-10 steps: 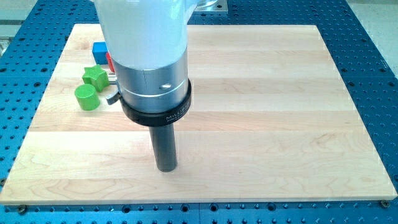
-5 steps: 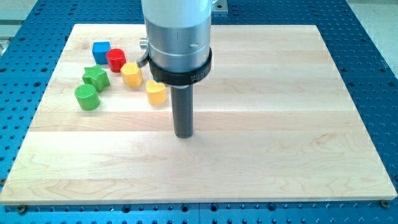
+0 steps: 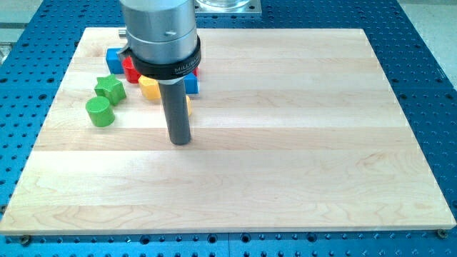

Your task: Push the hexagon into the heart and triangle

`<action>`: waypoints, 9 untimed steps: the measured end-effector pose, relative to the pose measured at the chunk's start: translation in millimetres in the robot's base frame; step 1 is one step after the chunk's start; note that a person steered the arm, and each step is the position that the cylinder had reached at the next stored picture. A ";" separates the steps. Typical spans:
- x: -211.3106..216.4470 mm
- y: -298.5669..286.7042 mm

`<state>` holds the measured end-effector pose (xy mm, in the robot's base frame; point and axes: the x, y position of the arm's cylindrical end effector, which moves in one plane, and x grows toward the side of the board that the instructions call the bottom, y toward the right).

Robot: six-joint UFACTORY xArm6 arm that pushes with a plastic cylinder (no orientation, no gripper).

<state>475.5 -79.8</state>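
My tip (image 3: pixel 179 141) rests on the wooden board (image 3: pixel 300 143), left of centre. The yellow hexagon (image 3: pixel 149 87) lies just left of the rod, up and left of the tip. The yellow heart (image 3: pixel 188 107) is almost wholly hidden behind the rod; only a thin sliver shows at its right edge. A blue block (image 3: pixel 191 84), shape unclear, peeks out to the right of the rod below the collar. The tip touches no block that I can see.
A green star-like block (image 3: pixel 111 88) and a green cylinder (image 3: pixel 98 112) lie at the left. A blue cube (image 3: pixel 113 57) and a red block (image 3: pixel 129 70) sit near the top left, partly behind the arm. A red sliver (image 3: pixel 196 70) shows beside the collar.
The rod has moved up the view, then to the left. It now covers the yellow heart and part of the red block.
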 end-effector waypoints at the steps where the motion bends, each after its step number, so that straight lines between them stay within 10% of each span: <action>1: -47.4 18.7; 3: -14.6 17.5; 9: -93.6 -69.1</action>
<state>381.9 -148.9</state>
